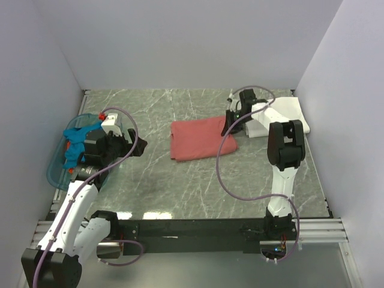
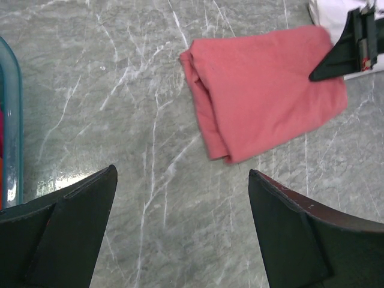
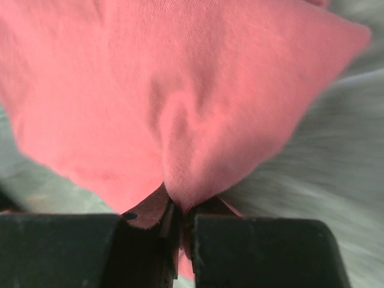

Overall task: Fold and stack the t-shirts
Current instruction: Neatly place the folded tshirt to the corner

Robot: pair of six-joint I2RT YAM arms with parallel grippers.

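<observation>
Your right gripper (image 3: 179, 211) pinches the folded dusty-red t-shirt (image 1: 195, 138) at centre frame. Your left gripper (image 2: 181, 180) stands spread apart.

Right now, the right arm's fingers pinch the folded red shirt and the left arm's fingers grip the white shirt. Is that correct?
No. The left fingers are open and grip nothing, above the table, as the left wrist view shows. The right fingers do pinch the folded red shirt.
</observation>
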